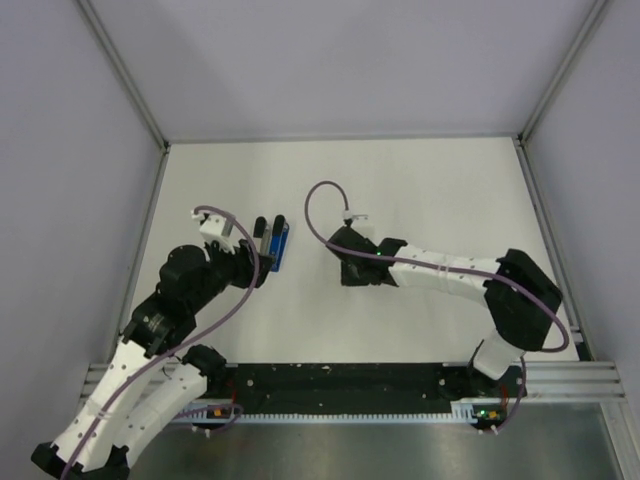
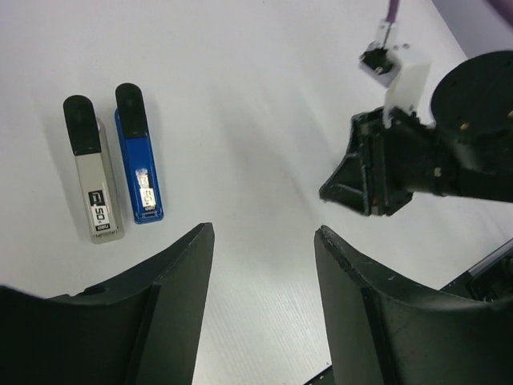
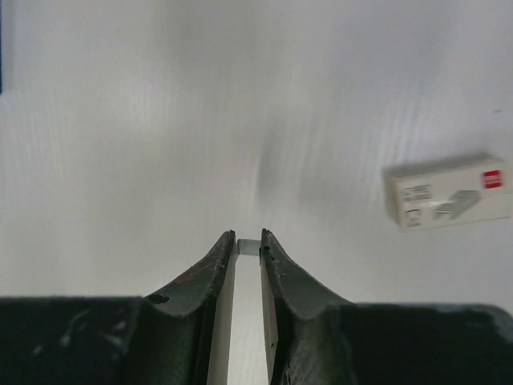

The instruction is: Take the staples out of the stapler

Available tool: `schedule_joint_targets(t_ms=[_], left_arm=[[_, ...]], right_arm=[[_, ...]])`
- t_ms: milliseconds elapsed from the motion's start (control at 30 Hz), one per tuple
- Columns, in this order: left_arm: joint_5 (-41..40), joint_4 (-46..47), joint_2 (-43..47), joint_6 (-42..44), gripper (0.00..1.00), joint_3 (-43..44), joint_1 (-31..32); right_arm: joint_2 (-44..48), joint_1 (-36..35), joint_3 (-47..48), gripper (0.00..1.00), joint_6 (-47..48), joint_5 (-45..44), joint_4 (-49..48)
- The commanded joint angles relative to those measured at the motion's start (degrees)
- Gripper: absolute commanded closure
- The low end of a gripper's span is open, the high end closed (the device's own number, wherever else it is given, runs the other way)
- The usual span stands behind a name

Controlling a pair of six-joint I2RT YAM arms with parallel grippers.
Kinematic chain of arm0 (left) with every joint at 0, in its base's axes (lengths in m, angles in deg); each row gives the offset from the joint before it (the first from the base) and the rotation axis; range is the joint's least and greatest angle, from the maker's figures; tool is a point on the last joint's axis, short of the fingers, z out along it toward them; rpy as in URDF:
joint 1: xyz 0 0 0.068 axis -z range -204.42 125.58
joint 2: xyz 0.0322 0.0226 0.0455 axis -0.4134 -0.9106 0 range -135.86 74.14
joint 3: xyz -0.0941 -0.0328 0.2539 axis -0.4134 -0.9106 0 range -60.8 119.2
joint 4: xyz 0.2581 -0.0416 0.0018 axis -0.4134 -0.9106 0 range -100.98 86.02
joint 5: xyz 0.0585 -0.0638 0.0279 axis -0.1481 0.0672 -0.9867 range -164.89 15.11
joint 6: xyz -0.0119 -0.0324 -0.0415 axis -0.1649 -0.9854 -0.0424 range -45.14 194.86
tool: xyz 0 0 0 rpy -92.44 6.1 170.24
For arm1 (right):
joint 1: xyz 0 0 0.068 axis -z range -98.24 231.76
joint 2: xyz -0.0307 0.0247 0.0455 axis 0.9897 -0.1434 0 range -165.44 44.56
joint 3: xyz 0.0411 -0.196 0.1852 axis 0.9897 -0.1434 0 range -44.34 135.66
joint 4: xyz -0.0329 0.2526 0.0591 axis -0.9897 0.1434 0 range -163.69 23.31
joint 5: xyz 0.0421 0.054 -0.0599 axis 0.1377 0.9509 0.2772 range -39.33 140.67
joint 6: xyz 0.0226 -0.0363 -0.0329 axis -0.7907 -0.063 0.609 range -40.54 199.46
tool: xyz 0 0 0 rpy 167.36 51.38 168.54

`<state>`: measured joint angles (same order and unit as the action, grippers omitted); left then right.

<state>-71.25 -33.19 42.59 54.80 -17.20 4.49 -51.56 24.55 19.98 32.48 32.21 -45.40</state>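
**ITEM 1: staple strip** (image 3: 247, 246). Short silvery stick, only the end showing. Pinched btw. tips of right end effector (image 3: 247, 239), fingers nearly together and clamped on it.
Handling (est.): v. light; stiff lengthwise but liable to break into pieces if bent or squeezed hard; smooth metal, prob. slippery. Best gripped gently across flat sides, mid-length.

**ITEM 2: two staplers** (image 1: 271, 244). Ahead and to left of left end effector (image 2: 263, 233), near the tips, not touching. Flat on tabletop (image 1: 430, 190), one grey and one blue, side by side, black ends pointing away.
Handling (est.): rigid, moderate weight, prob. hinged so apt to flop. Best held by long sides.

**Left end effector:** fingers well apart, nothing btw. them.

**POSE:**
- L arm: folded at elbow, wrist reaching fwd toward staplers.
- R arm: stretched leftward across tabletop, wrist pitched down, tips aimed at bare surface. Contact w/ surface: cannot tell.

**ALSO:** staple box (image 3: 449, 192), white w/ red mark, off to right of right end effector, well apart.
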Motion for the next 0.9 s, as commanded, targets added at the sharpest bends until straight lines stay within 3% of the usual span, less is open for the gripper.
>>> schedule_joint_targets(t_ms=[0, 433, 867], left_arm=[[1.11, 4.78, -1.58, -0.34, 0.41, 0.09, 0.19], [1.81, 6.89, -5.27, 0.37, 0.41, 0.0, 0.1], [4.89, 9.52, -9.05, -0.69, 0.41, -0.62, 0.19]], right_arm=[[9.0, 8.23, -4.8, 0.82, 1.8, -2.9, -0.08], [13.59, 25.74, -8.5, 0.82, 7.52, -3.69, -1.22], [9.98, 29.44, -10.08, 0.82, 8.57, -2.2, -4.12]])
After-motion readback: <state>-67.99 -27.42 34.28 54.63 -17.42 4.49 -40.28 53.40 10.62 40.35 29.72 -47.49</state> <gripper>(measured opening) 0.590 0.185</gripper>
